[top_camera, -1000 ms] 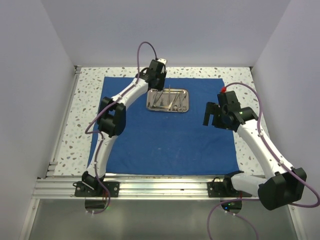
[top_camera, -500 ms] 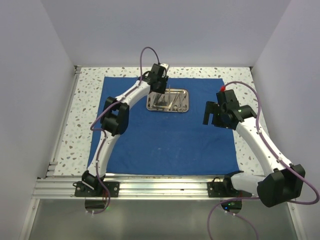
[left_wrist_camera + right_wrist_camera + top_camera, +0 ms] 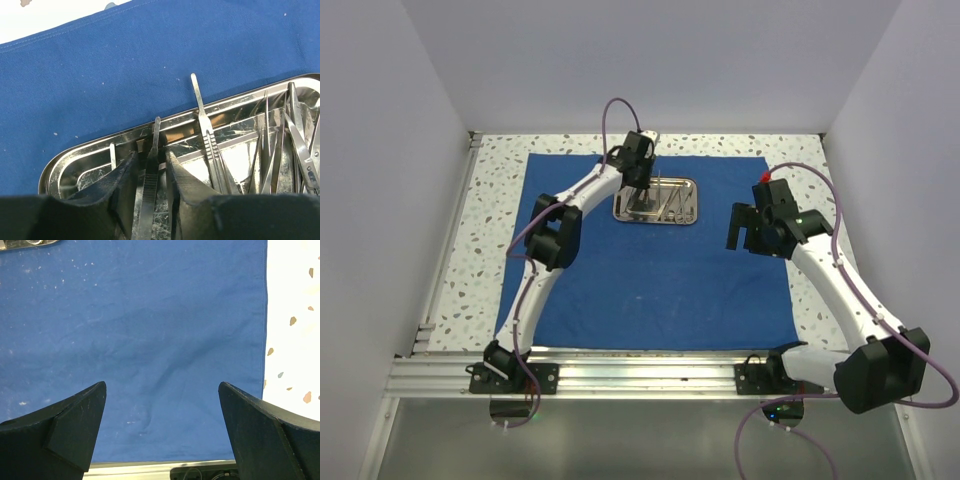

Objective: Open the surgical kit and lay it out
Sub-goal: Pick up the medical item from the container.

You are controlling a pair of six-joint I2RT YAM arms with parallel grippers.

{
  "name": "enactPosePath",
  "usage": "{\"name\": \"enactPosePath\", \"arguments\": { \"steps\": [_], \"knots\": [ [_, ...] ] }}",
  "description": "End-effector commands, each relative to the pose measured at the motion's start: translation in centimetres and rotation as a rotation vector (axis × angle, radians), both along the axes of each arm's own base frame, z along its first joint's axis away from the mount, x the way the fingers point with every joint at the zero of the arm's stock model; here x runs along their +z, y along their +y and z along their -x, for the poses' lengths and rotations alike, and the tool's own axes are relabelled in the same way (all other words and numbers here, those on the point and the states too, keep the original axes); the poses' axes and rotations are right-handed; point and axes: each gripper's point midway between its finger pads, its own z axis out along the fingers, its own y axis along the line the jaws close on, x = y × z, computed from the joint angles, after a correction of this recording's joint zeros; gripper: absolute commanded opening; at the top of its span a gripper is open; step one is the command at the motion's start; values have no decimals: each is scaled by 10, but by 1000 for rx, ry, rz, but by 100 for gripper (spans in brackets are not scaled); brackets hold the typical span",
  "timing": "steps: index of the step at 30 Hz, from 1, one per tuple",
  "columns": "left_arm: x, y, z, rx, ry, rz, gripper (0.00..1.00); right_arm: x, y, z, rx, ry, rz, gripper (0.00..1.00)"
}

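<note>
In the tray (image 3: 80,165), left hand (image 3: 150,155) straddles tweezers (image 3: 155,131), grip unclear; right hand (image 3: 162,386) released.

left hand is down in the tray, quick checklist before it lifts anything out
1. Cloth spread flat: ok.
2. Tray sitting on the cloth: ok.
3. Left hand fingers either side of one thin tool: ok.
4. Fingers actually clamped on that tool: cannot tell, narrow dark gaps show beside it.
5. Other tools out of the way: not ok, the next handle lies close beside one finger.
6. Right hand open over bare cloth, away from the tray: ok.
</note>
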Motion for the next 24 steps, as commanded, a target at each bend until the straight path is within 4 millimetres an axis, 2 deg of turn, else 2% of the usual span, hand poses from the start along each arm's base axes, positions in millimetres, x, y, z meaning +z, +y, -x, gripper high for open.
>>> {"name": "enactPosePath", "arguments": {
  "steps": [1, 2, 4, 5, 11, 13, 14, 16, 18, 19, 20, 21, 24],
  "knots": [
    [-17, -5, 1, -11, 21, -5, 27, 9, -2, -8, 9, -28, 22, 98],
    [-18, -5, 2, -11, 24, -6, 17, 9, -2, -7, 9, -26, 23, 98],
    [-18, -4, 2, -11, 22, -10, 8, 8, -2, -7, 12, -26, 23, 98],
    [-19, -4, 2, -10, 24, -13, 0, 8, -1, -8, 12, -27, 22, 98],
    [-3, -5, 1, -11, 3, 2, 0, 4, 0, -7, 19, -27, 15, 98],
    [15, -5, -2, -5, -21, 18, 0, 5, 0, -7, 19, -31, 10, 99],
    [34, -6, -4, -3, -50, 34, 0, 6, 1, -7, 20, -38, 7, 98],
    [55, -6, -7, 8, -85, 48, 0, 7, 2, -7, 21, -44, 0, 98],
    [91, -5, -9, 15, -138, 70, 0, 8, 3, -8, 23, -52, -6, 98],
    [101, -3, -9, 23, -153, 70, 0, 8, 4, -7, 25, -54, -12, 99],
    [110, -1, -6, 29, -158, 69, 0, 8, 4, -8, 26, -55, -14, 98],
    [131, 2, -4, 34, -182, 82, 0, 8, 5, -8, 26, -56, -22, 98],
    [157, 14, 14, 65, -188, 89, 0, 8, 9, -8, 32, -62, -39, 99]
  ]
}}
